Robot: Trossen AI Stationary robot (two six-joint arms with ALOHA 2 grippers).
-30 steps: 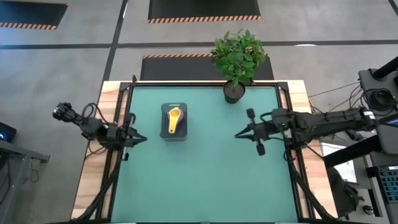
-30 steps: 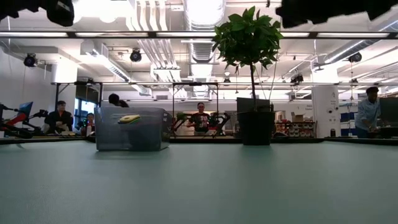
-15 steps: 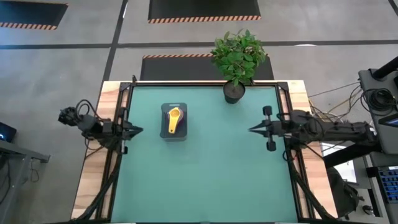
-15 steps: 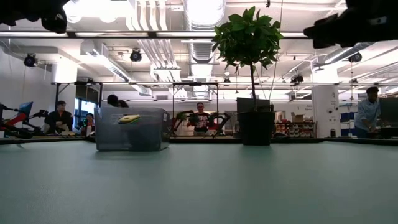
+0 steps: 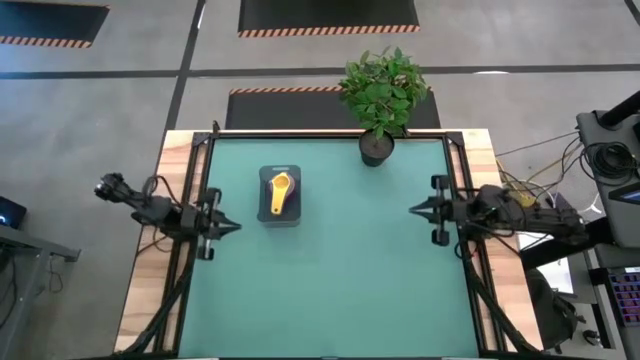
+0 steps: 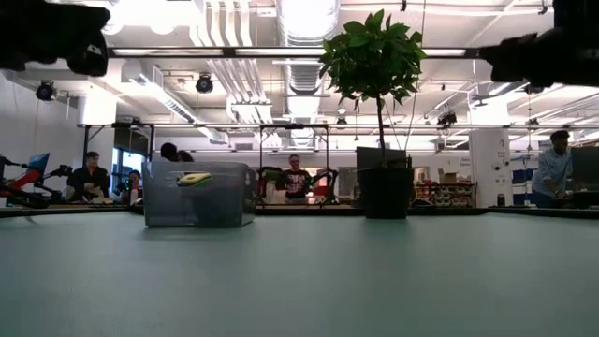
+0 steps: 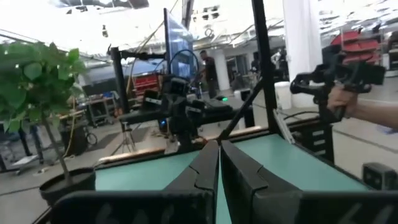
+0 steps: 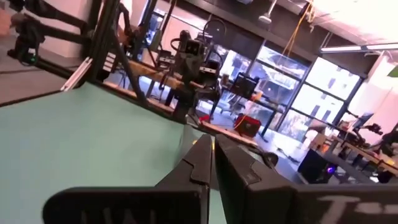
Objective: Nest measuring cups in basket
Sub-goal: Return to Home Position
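Note:
The dark grey basket [image 5: 279, 195] stands on the green table at the far left; it also shows in the low view [image 6: 198, 195]. A yellow measuring cup [image 5: 279, 192] lies on top of the stack in it, handle toward the near edge; green shows beneath it in the low view [image 6: 195, 179]. The other cups are hidden. My left gripper [image 5: 233, 226] is shut and empty at the table's left edge, raised above it. My right gripper [image 5: 412, 211] is shut and empty at the right edge. Both point at the table's middle.
A potted plant in a black pot [image 5: 377, 148] stands at the far edge, right of the middle. Black frame rails [image 5: 190, 200] run along the table's sides. A hand with a controller [image 7: 348, 102] shows beyond the table. People stand in the room behind.
My right gripper has drawn back toward the table's right edge. My left gripper went back toward the left edge, then came a little forward and toward the near edge. Both stayed shut. The basket and cups have not moved.

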